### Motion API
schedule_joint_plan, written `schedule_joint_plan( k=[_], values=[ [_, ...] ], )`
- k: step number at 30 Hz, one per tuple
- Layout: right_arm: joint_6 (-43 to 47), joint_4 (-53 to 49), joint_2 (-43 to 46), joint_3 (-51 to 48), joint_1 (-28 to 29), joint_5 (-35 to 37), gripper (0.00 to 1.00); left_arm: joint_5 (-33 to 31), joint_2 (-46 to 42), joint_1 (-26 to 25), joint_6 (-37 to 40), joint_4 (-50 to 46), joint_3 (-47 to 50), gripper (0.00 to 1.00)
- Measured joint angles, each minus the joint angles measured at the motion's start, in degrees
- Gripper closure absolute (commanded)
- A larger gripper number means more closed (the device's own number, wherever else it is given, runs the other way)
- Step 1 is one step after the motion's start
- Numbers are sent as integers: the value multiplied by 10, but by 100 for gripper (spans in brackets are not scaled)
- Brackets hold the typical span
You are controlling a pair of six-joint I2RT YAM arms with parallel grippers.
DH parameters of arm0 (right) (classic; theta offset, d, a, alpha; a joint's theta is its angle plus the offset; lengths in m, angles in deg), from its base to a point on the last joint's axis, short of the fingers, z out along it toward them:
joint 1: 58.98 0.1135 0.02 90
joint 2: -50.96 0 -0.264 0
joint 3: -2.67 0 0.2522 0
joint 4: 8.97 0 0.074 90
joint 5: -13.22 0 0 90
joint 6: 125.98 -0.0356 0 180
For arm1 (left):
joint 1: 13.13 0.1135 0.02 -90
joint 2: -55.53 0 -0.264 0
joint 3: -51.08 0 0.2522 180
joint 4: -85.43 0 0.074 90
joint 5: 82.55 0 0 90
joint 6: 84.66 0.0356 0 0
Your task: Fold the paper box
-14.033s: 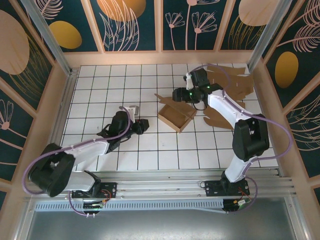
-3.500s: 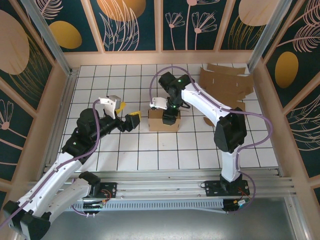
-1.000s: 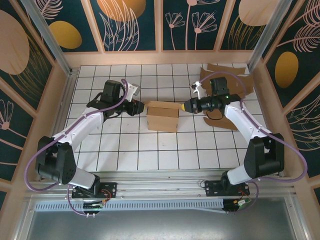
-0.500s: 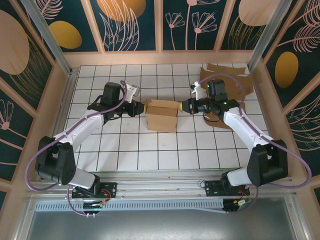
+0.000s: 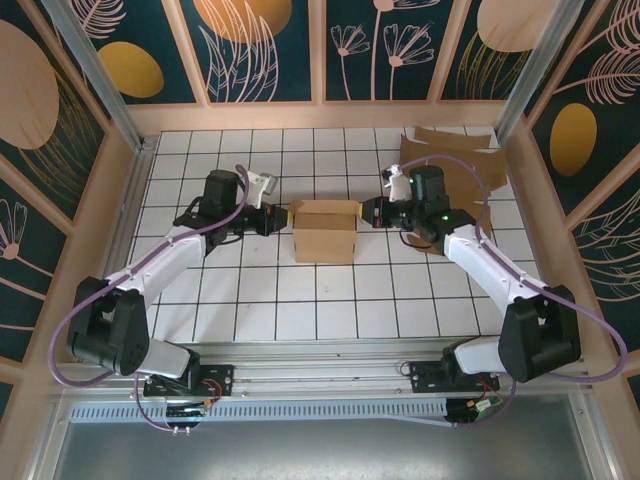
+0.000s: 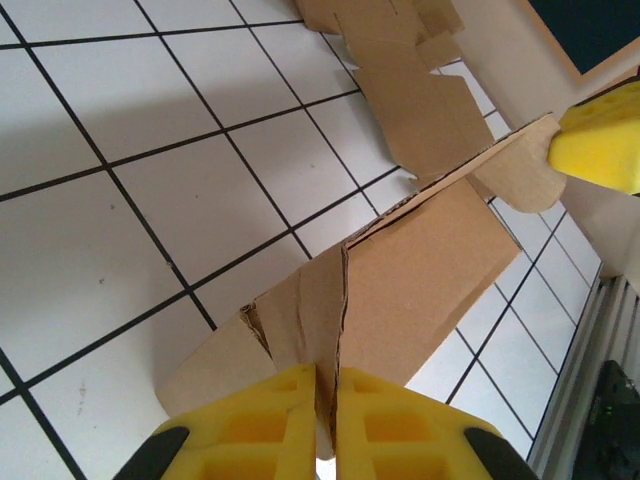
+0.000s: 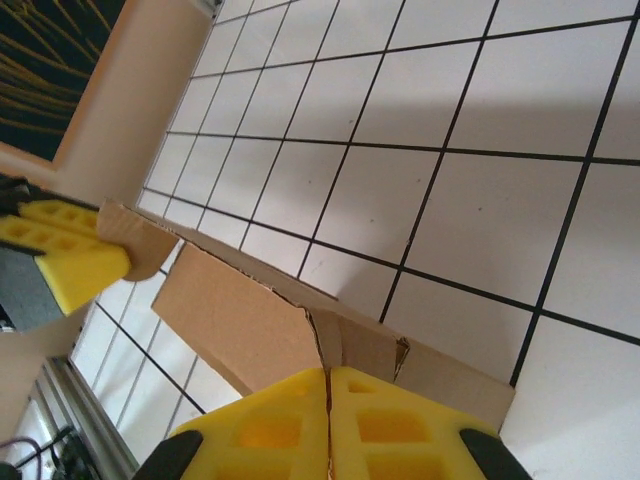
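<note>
Paper box [image 5: 324,230] sat centred on the table [image 5: 250,300]; your left gripper [image 5: 284,217] and right gripper [image 5: 365,212] each pinched one end of it, fingers [image 6: 265,425] pressed together on cardboard, probably steadying it for folding.

The paper box [image 5: 324,232] is plain brown, the table [image 5: 300,300] white with a black grid. The fingers [image 6: 262,425] are bright yellow; the walls [image 5: 270,60] are dark teal with orange discs and pale line-drawn plants.
</note>
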Motion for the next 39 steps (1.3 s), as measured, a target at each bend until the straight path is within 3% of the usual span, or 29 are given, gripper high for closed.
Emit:
schedule_joint_plan(
  k=[17, 39],
  values=[
    [-115, 111, 42, -80, 30, 71, 94, -6, -7, -33, -51, 46, 24, 91],
    [-62, 82, 76, -92, 45, 116, 93, -31, -17, -44, -49, 39, 29, 93]
  ],
)
